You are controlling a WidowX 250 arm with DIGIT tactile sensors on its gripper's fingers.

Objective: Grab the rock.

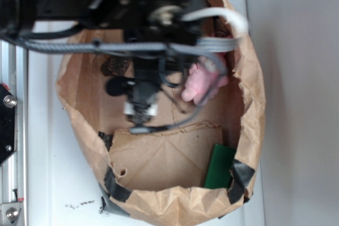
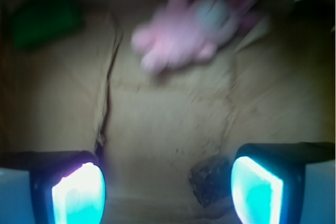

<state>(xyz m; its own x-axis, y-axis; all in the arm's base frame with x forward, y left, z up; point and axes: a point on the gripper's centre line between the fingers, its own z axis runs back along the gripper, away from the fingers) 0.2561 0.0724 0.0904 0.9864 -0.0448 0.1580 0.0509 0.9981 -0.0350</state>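
The rock [image 2: 212,179] is a small, rough, dark brown chunk on the brown paper floor of the bag. It lies between my gripper's [image 2: 168,192] fingers, close to the right finger [image 2: 257,190] and far from the left finger [image 2: 79,195]. The gripper is open and holds nothing. In the exterior view the rock [image 1: 115,67] shows as a dark patch partly hidden under the arm and its cable. The gripper [image 1: 117,78] there is visible below the arm.
A pink plush bunny [image 2: 191,27] [image 1: 204,80] lies ahead of the gripper. A flat green card [image 1: 220,165] [image 2: 44,22] leans at the bag's side. The crumpled paper bag wall [image 1: 254,93] rings the work area. A metal rail [image 1: 13,130] runs along the left.
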